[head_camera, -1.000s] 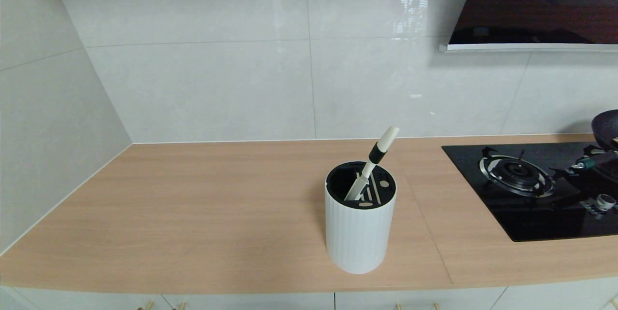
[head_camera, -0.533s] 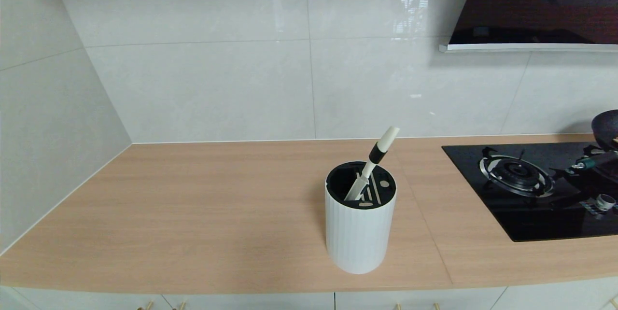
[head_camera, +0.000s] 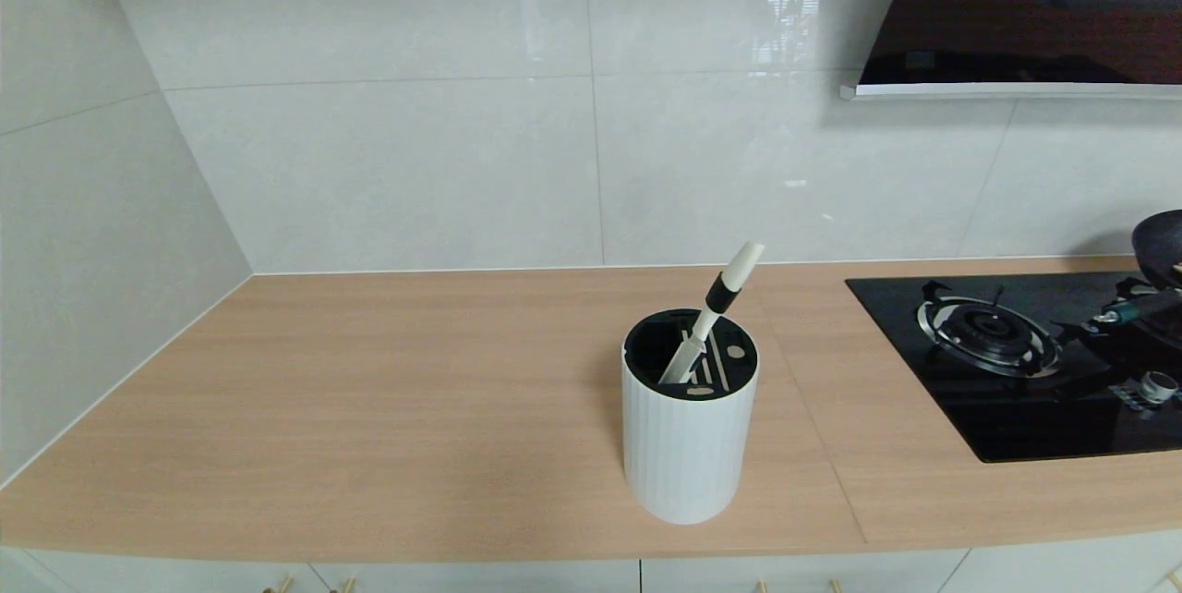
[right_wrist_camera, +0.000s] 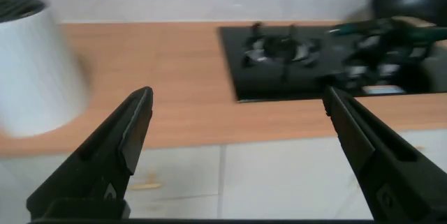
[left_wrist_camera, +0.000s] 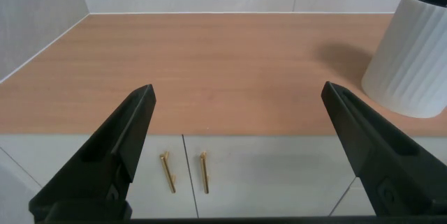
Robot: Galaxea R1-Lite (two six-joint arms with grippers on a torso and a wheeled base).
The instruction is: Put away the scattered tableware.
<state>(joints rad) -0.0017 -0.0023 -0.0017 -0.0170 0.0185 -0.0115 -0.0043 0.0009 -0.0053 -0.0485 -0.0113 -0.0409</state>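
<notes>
A white ribbed utensil holder [head_camera: 689,431] with a black slotted top stands on the wooden counter [head_camera: 416,408]. A knife [head_camera: 711,311] with a cream and black handle leans in it, blade down. My left gripper [left_wrist_camera: 237,98] is open in front of the counter's front edge, with the holder [left_wrist_camera: 412,53] off to one side. My right gripper [right_wrist_camera: 237,102] is open too, also off the counter, with the holder [right_wrist_camera: 35,67] on one side and the stove on the other. Nothing is between either pair of fingers.
A black gas stove [head_camera: 1025,353] is set into the counter at the right, with a dark pan [head_camera: 1159,247] at its far edge. White cabinet doors with gold handles [left_wrist_camera: 185,172] lie below the counter. Tiled walls close off the back and left.
</notes>
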